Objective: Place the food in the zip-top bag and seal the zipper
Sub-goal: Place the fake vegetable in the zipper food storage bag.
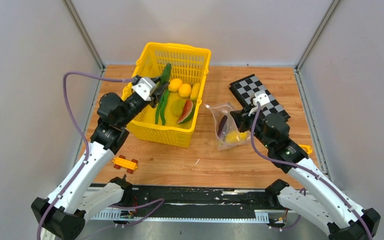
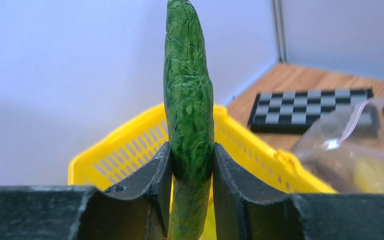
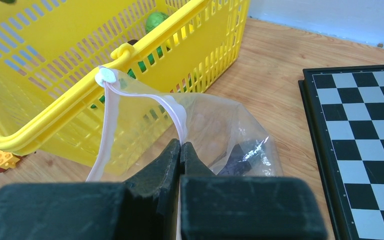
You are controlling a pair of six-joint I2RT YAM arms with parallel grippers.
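Hanging over the basket (image 1: 172, 134) from above, a green pod (image 1: 166, 73) is clamped by the left jaws. Left wrist: gripped across its girth, judged light, stiff. Right wrist: the limp zip-top bag (image 3: 215, 120) is pinched at its zipper (image 3: 179, 120) by the right jaws, beside the basket

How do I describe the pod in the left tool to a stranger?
Find the yellow plastic lattice basket on the table's left half. Over its left rim, the left tool clamps a long wrinkled green pod. Other green pods lie inside; only this one is held up.
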